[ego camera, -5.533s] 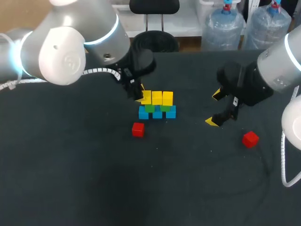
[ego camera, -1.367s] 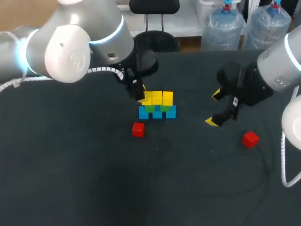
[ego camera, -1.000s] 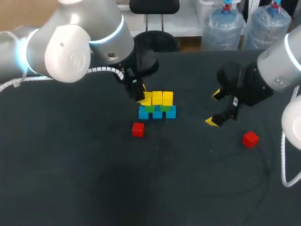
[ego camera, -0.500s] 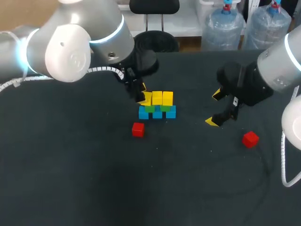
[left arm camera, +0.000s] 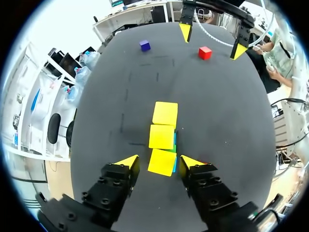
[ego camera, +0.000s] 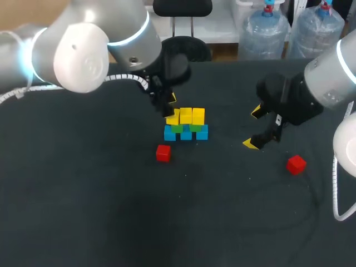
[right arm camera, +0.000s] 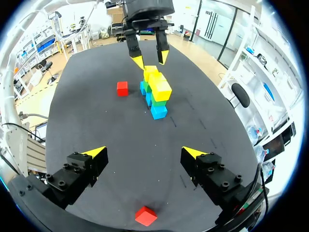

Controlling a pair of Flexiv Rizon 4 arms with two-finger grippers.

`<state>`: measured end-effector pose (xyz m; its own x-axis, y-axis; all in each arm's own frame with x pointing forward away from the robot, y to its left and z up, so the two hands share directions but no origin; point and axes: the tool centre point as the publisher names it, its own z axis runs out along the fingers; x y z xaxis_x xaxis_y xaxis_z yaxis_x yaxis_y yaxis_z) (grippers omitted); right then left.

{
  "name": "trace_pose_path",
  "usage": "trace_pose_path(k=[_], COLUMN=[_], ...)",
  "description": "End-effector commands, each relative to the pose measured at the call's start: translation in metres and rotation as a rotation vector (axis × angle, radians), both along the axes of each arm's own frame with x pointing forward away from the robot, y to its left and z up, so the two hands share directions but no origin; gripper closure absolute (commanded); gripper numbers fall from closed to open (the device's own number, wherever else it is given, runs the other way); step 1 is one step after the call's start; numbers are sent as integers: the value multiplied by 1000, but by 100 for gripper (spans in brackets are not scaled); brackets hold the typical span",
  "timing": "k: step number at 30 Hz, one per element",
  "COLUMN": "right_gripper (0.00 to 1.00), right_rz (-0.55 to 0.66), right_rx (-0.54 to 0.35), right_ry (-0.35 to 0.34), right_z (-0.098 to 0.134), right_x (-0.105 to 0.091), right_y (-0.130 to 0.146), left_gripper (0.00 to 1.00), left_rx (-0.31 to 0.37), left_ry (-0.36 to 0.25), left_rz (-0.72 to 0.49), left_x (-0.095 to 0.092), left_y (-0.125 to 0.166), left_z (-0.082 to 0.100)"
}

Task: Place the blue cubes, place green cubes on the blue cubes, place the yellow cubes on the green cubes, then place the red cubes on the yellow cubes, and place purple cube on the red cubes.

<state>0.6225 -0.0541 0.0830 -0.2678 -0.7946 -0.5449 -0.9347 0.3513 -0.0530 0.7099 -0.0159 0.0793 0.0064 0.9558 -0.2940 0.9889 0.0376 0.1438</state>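
Note:
Three blue cubes form a row, with green cubes on them and three yellow cubes on top. My left gripper hangs open just above the left end yellow cube, which shows between its fingers with a gap on each side. One red cube lies in front of the stack, another red cube at the right. My right gripper stands open and empty right of the stack, near that red cube. A purple cube lies far across the table, hidden in the head view.
The black table has wide bare room in front and at the left. From the right wrist, the stack and my left gripper lie ahead, with a red cube beside them.
My left gripper has opened off the left end yellow cube and lifted slightly up and back from it. The cube stays on the stack. The right arm has not moved.

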Motion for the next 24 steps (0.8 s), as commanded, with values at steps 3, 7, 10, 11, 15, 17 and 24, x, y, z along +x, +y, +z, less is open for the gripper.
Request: trace_pose_path(k=[3,7,10,11,15,17,24], right_gripper=[0,0,0,0,0,0,0], right_rz=[-2,-2,-2,-2,-2,-2,-2], right_rx=[0,0,0,0,0,0,0], right_ry=[-2,-2,-2,-2,-2,-2,-2], right_z=[0,0,0,0,0,0,0], right_x=[-1,-1,-1,-1,-1,-1,-1], right_y=[0,0,0,0,0,0,0], left_gripper=[51,58,65,69,96,100,100], left_rx=[-9,-8,0,1,10,13,15], left_ry=[-22,-34,-32,-30,-17,-14,-1], left_rz=[-8,2,23,26,42,45,50], left_x=[-7,-13,-16,-17,-19,-19,-17], left_y=[7,18,30,32,42,44,44], left_z=[14,20,18,17,10,7,-4])
